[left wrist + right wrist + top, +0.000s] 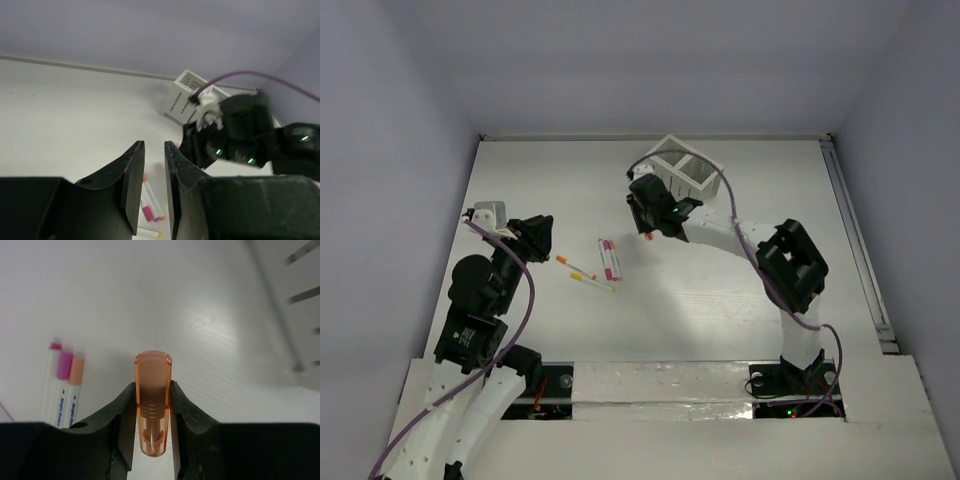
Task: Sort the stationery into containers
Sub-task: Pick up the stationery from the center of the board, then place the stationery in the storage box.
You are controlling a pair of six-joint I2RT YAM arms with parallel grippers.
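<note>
The orange stick sat clenched in the right hand, near the slatted box. Pens lay on the worktop between both hands. The left hand hung slightly parted, grasping nothing.

The white pens at the lower left of the right wrist view carry blue lettering along their barrels, too blurred to read. Nothing else in any view bears legible text.
</note>
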